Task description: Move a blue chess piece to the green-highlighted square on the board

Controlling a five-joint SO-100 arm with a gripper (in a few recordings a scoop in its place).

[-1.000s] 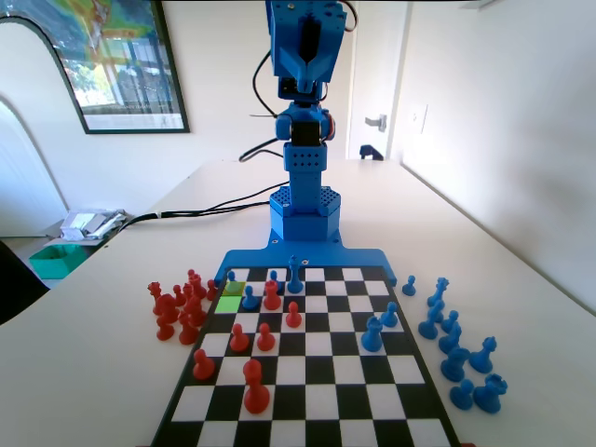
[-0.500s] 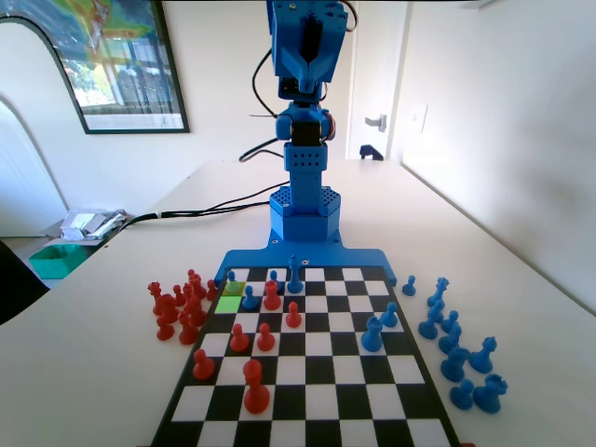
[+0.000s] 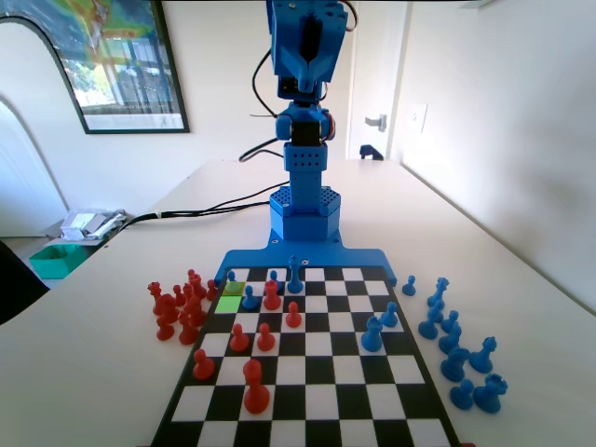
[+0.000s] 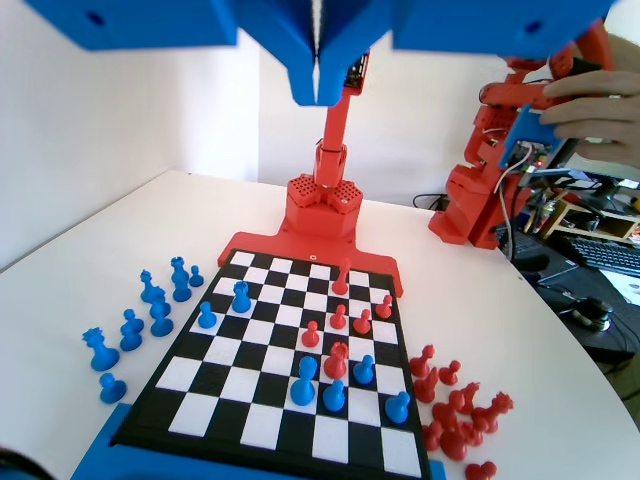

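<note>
Fixed view, pawn: the blue chess piece [image 3: 249, 299] stands left of centre, on the square just right of the green square [image 3: 228, 304], near a red piece [image 3: 271, 296].
Fixed view, arm: raised, top centre.
Wrist view, gripper: the gripper [image 4: 318, 95] hangs at top centre, jaws together, empty.
Wrist view, pawn: likely the blue chess piece [image 4: 366, 371], lower centre.
Handling: light, rigid, slick plastic; judged best pinched at the narrow neck.

Bright, even daylight; soft shadows, washed-out white walls, slight wide-angle bending at edges.
</note>
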